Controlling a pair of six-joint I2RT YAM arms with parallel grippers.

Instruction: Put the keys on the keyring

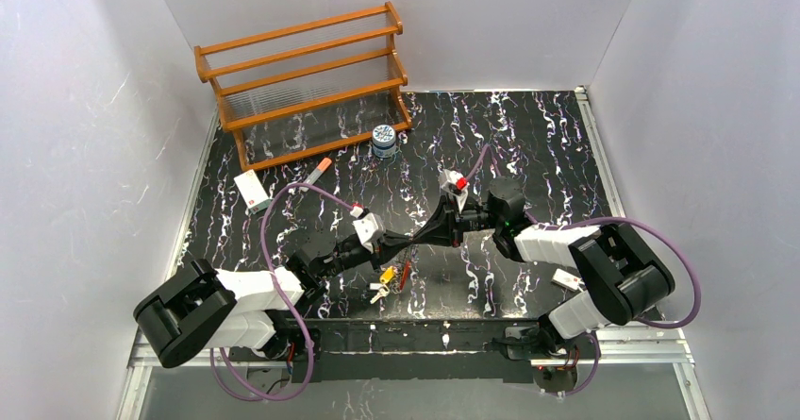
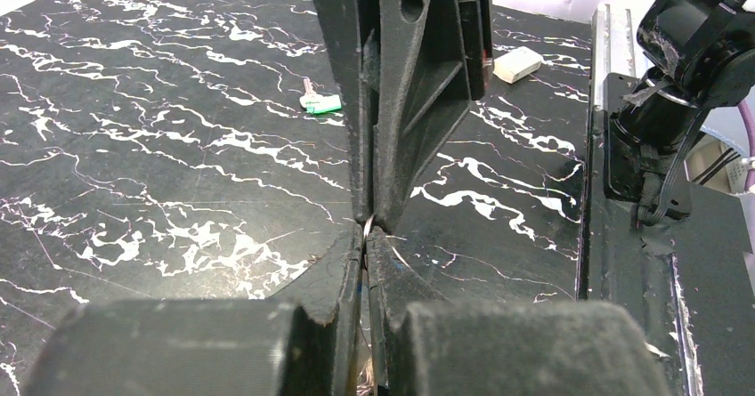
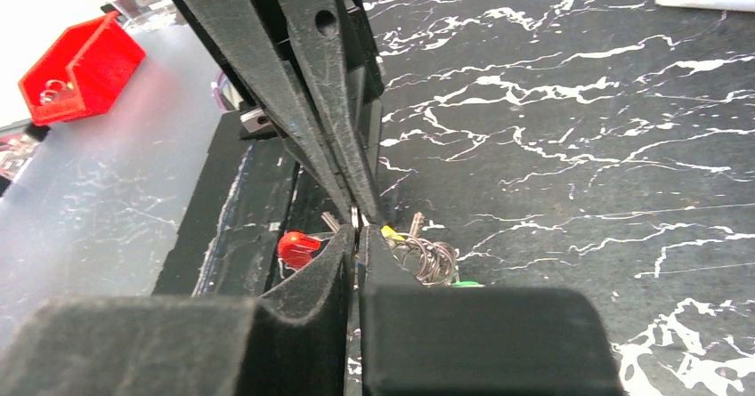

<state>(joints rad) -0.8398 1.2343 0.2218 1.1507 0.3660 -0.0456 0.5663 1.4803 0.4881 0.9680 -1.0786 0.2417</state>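
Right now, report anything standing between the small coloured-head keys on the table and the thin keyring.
No separate object does. The thin silver keyring is pinched where the left fingers and right fingers meet tip to tip; the small coloured-head keys lie on the black marbled table just below. Only those fingertips crowd the loop.

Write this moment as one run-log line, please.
left gripper: fingers shut on keyring | right gripper: fingers shut on same keyring, tip to tip | keys: bunched below
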